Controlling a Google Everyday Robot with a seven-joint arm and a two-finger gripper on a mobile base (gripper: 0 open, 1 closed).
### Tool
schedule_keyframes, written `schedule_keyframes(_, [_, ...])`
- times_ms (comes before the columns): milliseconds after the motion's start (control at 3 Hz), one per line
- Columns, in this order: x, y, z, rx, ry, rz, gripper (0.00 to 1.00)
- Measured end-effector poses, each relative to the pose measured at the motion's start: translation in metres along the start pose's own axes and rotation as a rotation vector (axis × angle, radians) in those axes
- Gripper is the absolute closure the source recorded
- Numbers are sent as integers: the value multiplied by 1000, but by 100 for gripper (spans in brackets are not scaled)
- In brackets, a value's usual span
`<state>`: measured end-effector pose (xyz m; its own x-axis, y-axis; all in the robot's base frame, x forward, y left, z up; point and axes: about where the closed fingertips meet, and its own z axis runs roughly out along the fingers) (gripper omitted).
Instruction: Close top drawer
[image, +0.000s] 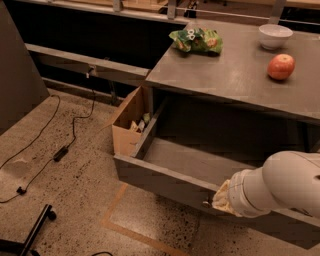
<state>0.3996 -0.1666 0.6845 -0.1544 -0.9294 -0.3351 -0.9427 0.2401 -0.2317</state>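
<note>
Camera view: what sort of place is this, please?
Probably an office kitchen or a lab mock-up of one: a grey counter carrying a green chip bag, a white bowl and an apple; a power cable on the speckled floor. The claw is at the open top drawer front.

Can't make out any text, not even on the green bag (196, 40); spotting the gripper (214, 199) down against the top drawer (165, 178) front.
</note>
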Motion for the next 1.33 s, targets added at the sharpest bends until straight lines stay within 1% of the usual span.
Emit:
schedule_keyframes(333, [1, -24, -2, 82, 24, -41, 100])
schedule_keyframes(667, [-3, -41, 3, 144, 34, -72, 100])
schedule_keyframes(1333, [-9, -77, 18, 238, 64, -121, 100])
